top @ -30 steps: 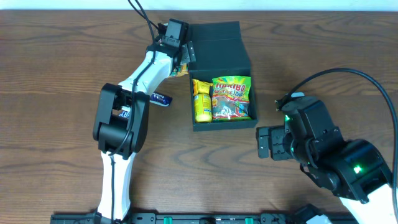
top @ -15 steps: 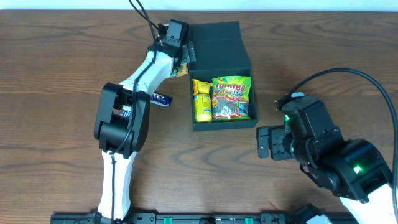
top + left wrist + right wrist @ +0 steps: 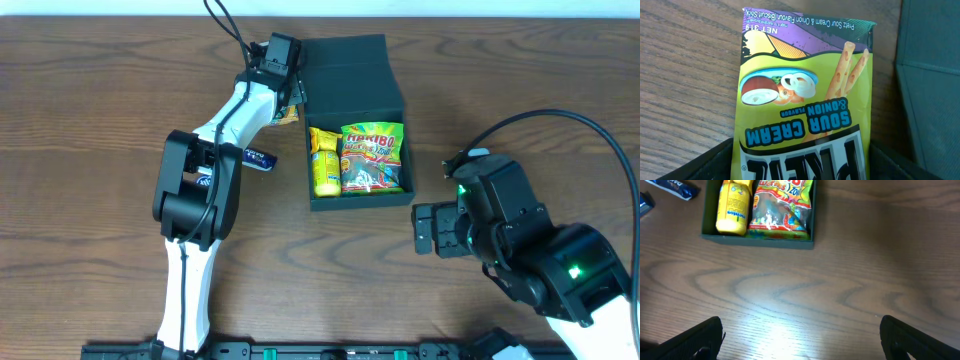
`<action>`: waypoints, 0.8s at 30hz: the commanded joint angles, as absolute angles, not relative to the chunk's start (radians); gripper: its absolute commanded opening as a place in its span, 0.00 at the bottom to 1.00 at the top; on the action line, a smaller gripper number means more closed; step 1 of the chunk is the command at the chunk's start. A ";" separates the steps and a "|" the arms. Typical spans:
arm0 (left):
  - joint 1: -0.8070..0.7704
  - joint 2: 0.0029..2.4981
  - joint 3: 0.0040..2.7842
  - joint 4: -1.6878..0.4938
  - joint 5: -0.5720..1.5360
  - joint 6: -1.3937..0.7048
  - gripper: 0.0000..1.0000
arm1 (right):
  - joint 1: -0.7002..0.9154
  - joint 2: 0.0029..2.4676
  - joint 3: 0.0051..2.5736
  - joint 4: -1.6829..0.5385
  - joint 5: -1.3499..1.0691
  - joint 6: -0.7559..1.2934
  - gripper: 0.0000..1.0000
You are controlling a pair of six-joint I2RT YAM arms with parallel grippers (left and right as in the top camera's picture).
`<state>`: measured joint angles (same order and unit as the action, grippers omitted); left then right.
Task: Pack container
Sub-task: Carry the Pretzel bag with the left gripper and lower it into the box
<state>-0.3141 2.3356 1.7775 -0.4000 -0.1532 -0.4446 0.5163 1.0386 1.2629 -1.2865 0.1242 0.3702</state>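
Observation:
The black container (image 3: 360, 201) sits open at the table's middle back, its flap lid (image 3: 350, 75) folded away behind it. Inside lie a yellow tube (image 3: 323, 160) and a Haribo packet (image 3: 373, 157); both also show in the right wrist view, with the box wall (image 3: 757, 239). My left gripper (image 3: 291, 103) is shut on a yellow-green Pretz sour cream and onion packet (image 3: 805, 100), held just left of the lid (image 3: 935, 75). My right gripper (image 3: 802, 340) is open and empty over bare table, to the right of the box and nearer than it.
A blue snack packet (image 3: 258, 158) lies on the table left of the box, beside the left arm; it also shows in the right wrist view (image 3: 675, 187). The wooden table (image 3: 100, 120) stretches around the box.
My left gripper with the Pretz packet has shifted slightly left, away from the lid. The right arm has not moved.

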 commanded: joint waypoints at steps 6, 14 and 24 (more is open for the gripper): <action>-0.313 2.399 1.777 -0.448 -0.130 -0.426 0.75 | 0.510 1.034 1.269 -1.287 0.131 0.358 0.99; -0.313 2.342 1.810 -0.500 -0.169 -0.402 0.72 | 0.510 1.034 1.269 -1.287 0.131 0.358 0.99; -0.313 2.168 1.824 -0.549 -0.170 -0.358 0.59 | 0.510 1.034 1.269 -1.287 0.131 0.358 0.99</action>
